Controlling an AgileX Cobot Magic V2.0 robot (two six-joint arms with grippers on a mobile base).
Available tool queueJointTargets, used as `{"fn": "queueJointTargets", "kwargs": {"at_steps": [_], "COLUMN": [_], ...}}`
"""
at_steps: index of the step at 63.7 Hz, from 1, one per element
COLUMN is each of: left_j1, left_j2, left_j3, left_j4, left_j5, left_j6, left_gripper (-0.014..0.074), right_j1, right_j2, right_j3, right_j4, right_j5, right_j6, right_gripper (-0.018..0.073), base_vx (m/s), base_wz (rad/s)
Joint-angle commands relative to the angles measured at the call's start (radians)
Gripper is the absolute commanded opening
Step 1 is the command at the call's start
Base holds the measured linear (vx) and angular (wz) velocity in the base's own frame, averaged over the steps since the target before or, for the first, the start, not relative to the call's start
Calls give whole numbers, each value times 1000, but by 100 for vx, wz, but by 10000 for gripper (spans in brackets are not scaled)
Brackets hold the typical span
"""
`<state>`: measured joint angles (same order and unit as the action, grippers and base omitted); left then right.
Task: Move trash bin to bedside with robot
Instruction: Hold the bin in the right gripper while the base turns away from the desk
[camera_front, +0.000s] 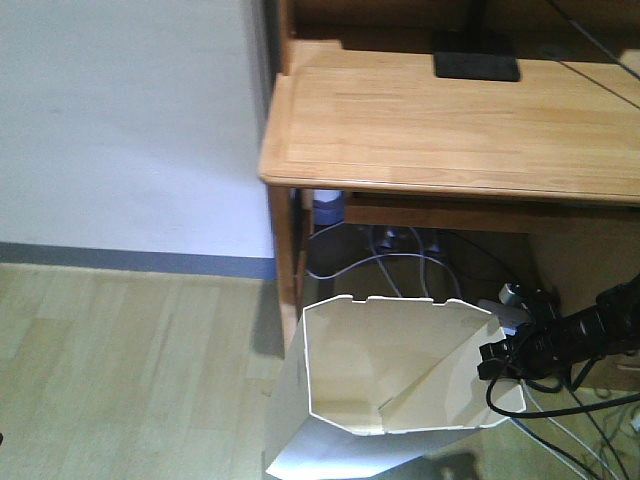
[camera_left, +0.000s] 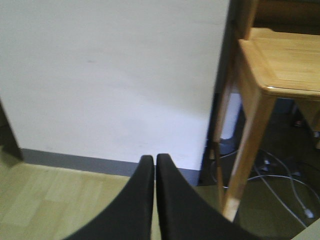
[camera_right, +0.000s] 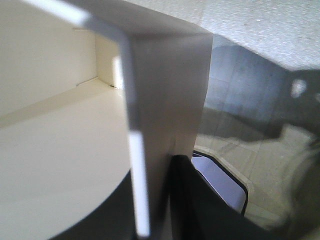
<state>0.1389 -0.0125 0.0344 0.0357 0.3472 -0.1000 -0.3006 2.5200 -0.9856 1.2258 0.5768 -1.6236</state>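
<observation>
The cream trash bin (camera_front: 400, 365) is held tilted off the floor beside and partly under the wooden desk, its angular notched rim facing the camera. My right gripper (camera_front: 497, 357) is shut on the bin's right rim wall; in the right wrist view the thin wall (camera_right: 160, 100) runs between its two black fingers (camera_right: 192, 200), one inside and one outside. My left gripper (camera_left: 154, 162) is shut and empty, held in the air facing the white wall. The bed is out of view.
The light wooden desk (camera_front: 450, 120) fills the upper right, with a black monitor base (camera_front: 475, 55) on it. Cables (camera_front: 400, 260) tangle under the desk. Its leg (camera_left: 247, 150) stands close on the left wrist's right. White wall and grey skirting (camera_front: 130, 260) lie left.
</observation>
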Motion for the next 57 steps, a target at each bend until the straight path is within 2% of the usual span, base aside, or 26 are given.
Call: {"fn": "queueJointTargets", "kwargs": {"at_steps": [1, 57], "left_j1": [-3, -3], "left_j2": [-14, -14], "left_j3": [3, 3], "left_j4": [-2, -2], "left_j5": [-66, -66], "left_j6": [-4, -4], "left_gripper": [-6, -6], "right_j1": [-1, -1], "right_j2": [-77, -77], "right_j3": [-3, -3], "right_j4": [31, 31], "right_j5": [260, 260], "right_j6": [2, 2], "right_gripper": [-5, -5], "base_vx": [-9, -6], "base_wz": [45, 52]}}
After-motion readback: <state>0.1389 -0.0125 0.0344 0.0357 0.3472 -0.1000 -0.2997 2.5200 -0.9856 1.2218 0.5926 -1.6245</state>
